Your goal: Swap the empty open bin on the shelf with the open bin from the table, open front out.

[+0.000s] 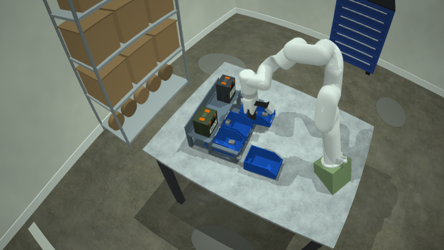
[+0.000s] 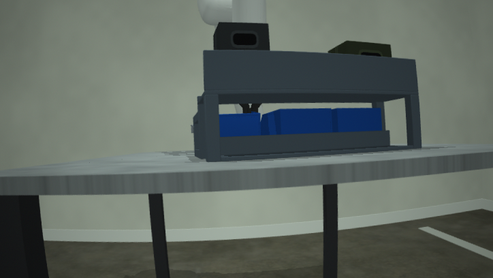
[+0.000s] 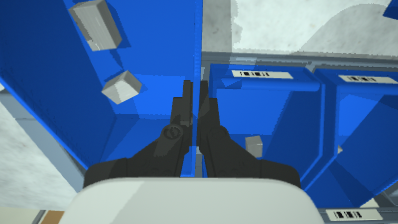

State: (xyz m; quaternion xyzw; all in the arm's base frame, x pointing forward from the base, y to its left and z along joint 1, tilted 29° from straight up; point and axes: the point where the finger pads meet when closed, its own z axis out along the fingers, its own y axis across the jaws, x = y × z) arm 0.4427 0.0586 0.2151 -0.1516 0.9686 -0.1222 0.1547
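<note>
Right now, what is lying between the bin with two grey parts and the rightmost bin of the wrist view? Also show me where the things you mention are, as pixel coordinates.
Another blue bin [image 1: 241, 121] [image 2: 305, 120] [image 3: 245, 107], with a grey part [image 1: 227, 122] [image 3: 254, 145] inside. The wrist and top views show this.

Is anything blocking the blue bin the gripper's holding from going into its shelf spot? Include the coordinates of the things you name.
Maybe the shelf's front lip [image 1: 225, 150] [image 3: 260, 57]: the held bin [image 1: 267, 120] [image 2: 237, 125] [image 3: 162, 30] sticks out past the shelf's front, hiding that part. The next bin [image 1: 240, 124] [image 2: 305, 120] [image 3: 247, 107] is close beside it. The empty bin [image 1: 264, 161] [image 3: 393, 11] is out of the way.
</note>
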